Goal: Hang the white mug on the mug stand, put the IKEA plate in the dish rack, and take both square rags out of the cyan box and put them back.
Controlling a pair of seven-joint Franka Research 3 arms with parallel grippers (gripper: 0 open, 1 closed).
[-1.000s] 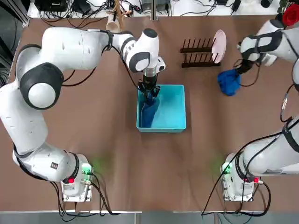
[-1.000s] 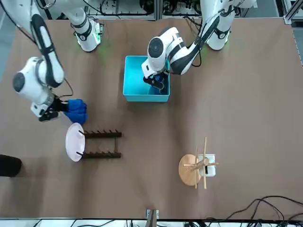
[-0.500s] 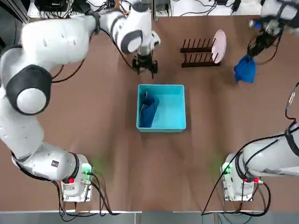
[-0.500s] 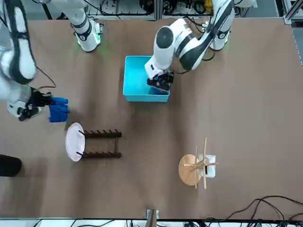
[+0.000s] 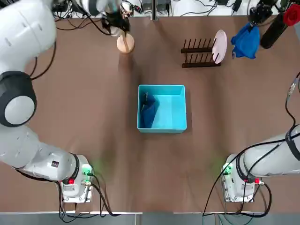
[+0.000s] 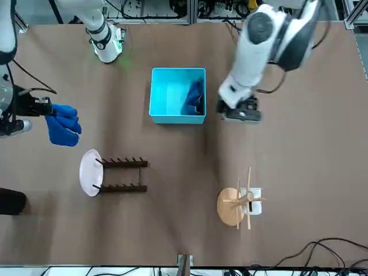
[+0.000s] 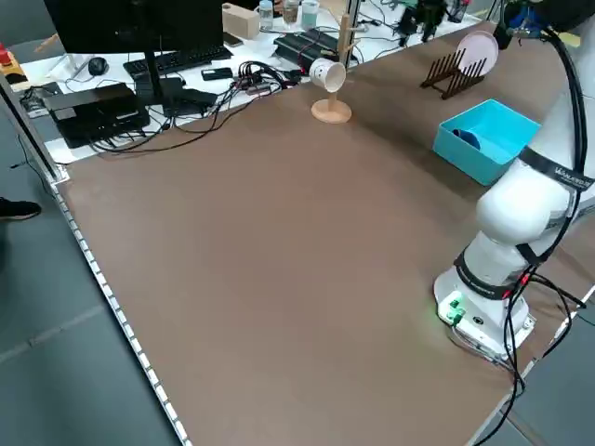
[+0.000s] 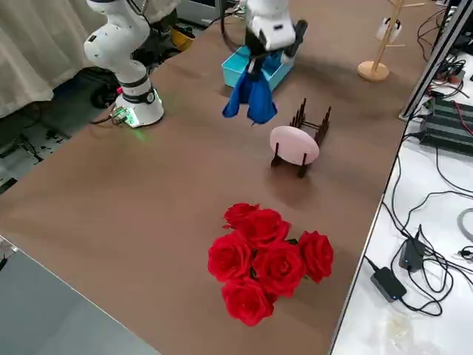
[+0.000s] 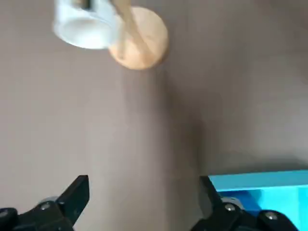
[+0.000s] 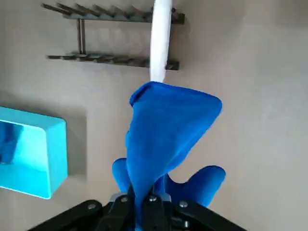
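Rag step: cyan box (image 5: 161, 108) at frame centre holds one rag (image 5: 149, 112); right end effector (image 10: 144, 197), upper right, pinches the other rag (image 5: 245, 40) aloft, to be returned next; left end effector (image 9: 139, 202), spread, hovers upper left.

White mug (image 6: 256, 208) hangs on stand (image 6: 237, 206), far left. Plate (image 5: 219, 46) upright in rack (image 5: 200, 52), far right. One blue rag (image 5: 149, 111) in cyan box (image 5: 174, 124), centre; second rag (image 5: 245, 41) hanging in air, far right.
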